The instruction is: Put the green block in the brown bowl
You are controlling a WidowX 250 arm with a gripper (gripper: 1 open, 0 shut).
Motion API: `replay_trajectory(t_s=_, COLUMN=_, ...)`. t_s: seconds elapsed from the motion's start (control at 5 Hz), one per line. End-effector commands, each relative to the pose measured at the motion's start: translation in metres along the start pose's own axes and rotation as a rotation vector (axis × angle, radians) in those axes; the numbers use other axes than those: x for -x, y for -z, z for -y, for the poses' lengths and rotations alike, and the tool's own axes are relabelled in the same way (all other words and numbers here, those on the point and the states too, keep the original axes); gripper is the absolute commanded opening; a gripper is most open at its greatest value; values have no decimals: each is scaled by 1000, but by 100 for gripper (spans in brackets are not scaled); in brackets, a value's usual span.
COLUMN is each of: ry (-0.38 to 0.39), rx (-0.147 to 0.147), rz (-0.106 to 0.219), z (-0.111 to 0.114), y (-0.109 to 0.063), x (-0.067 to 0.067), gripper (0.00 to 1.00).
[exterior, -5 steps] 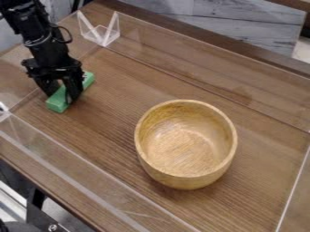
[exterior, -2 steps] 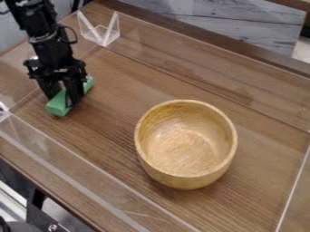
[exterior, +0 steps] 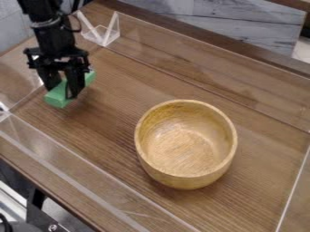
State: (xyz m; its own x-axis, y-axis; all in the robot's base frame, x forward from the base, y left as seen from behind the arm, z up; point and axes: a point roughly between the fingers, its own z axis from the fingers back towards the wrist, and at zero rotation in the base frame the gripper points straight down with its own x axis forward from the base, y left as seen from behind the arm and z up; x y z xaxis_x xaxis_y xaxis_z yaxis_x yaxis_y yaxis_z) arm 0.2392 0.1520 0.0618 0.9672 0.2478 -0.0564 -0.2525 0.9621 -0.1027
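One step in hand, by the look of it: carrying the block (exterior: 61,94) from the far left of the table (exterior: 182,77) over to the bowl (exterior: 186,143) at near right. Best done with more height first, enough to clear the thick rim, then a level swing right and nearer, stopping above the middle of the hollow rather than over the wall. Worth keeping the wrist pointing down throughout, since the bar lay roughly level between the fingers and any tilt could swing one end into the wood. Release only once low inside the bowl, to avoid a bounce out.

Gripper (exterior: 63,83) closed as tight as the block allows, clamped on the upper part of the block, green showing between and below the black fingers. Block seemingly just off the table, though hard to tell for certain from this angle. Bowl empty, well apart from the gripper, upright and untouched.
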Motion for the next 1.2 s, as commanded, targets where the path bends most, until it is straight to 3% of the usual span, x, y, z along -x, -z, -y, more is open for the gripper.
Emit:
replay_trajectory(t_s=0.0, ry=39, rx=-31, rz=65, z=16, y=-42, x=-4, gripper=0)
replay_trajectory(t_s=0.2, ry=100, rx=-26, rz=57, z=46, y=-60, x=4, gripper=0)
replay_trajectory(t_s=0.6, ry=278, rx=1, rz=63, z=143, y=-60, x=34, gripper=0)
replay_trajectory(t_s=0.8, ry=409, rx=7, rz=73, z=187, y=-56, x=63, gripper=0)
replay_trajectory(t_s=1.0, ry=499, rx=0, rz=83, z=230, y=-39, x=91, gripper=0)
